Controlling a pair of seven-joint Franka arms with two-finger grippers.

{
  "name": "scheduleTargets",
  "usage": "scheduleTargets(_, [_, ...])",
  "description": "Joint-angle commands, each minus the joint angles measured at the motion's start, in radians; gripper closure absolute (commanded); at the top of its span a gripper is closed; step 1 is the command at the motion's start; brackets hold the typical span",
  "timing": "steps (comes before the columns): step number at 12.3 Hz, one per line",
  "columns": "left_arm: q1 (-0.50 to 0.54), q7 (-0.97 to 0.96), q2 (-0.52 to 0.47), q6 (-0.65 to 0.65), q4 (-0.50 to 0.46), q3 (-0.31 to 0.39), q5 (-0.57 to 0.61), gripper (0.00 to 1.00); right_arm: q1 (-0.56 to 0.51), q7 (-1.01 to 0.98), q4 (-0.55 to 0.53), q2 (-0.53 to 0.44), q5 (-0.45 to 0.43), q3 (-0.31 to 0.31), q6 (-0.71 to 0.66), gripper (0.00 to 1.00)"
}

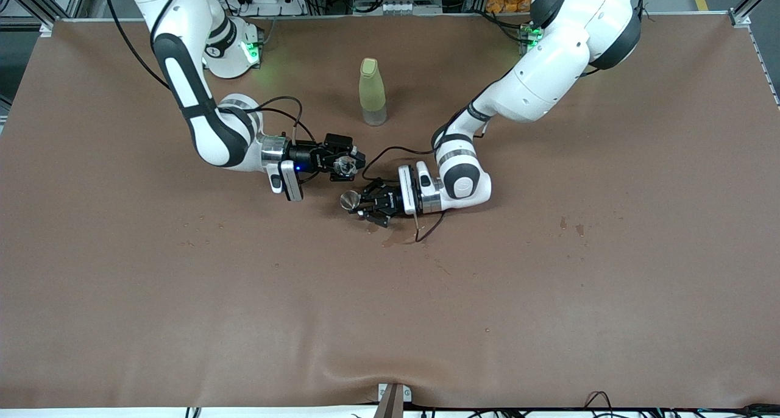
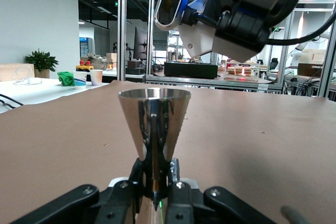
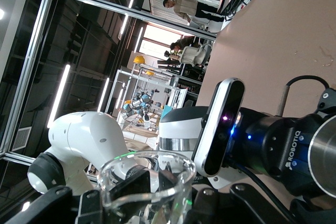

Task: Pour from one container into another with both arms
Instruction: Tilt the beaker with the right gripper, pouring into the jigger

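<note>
bottle point(image 1: 372, 92) near hands, table point(image 1: 548, 296) open

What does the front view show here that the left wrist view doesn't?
Only the front view shows the yellow-green bottle standing farther from the camera than both pincers, the clear cup in the right pincer, and wet spots on the table.

Only the left wrist view shows the metal jigger upright, clamped at its waist by the left pincer.

Both show the jigger in the left pincer, with the right pincer above and beside it.

Both arms extended, jaws clamped
</note>
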Motion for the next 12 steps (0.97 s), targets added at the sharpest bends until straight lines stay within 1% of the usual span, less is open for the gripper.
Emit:
scheduleTargets(1, [0.018, 0.136, -0.034, -0.018, -0.060, -0.015, -0.028, 1.00, 0.016, 0.076, -0.007, -0.031, 0.013, -0.005, 0.009, 1.00])
scheduleTargets(7, [0.021, 0.152, -0.047, -0.018, -0.086, -0.017, -0.028, 1.00, 0.016, 0.219, 0.004, -0.031, 0.012, -0.004, 0.010, 1.00])
scheduleTargets(8, [0.041, 0.149, -0.061, -0.018, -0.105, -0.029, -0.028, 1.00, 0.016, 0.241, 0.005, -0.031, 0.012, -0.004, 0.009, 1.00])
scheduleTargets(10, [0.096, 0.155, -0.078, -0.018, -0.143, -0.081, -0.026, 1.00, 0.014, 0.274, 0.010, -0.031, 0.013, -0.004, 0.007, 1.00])
scheduleTargets(12, [0.098, 0.156, -0.083, -0.016, -0.151, -0.087, -0.026, 1.00, 0.014, 0.294, 0.010, -0.030, 0.013, -0.004, 0.007, 1.00])
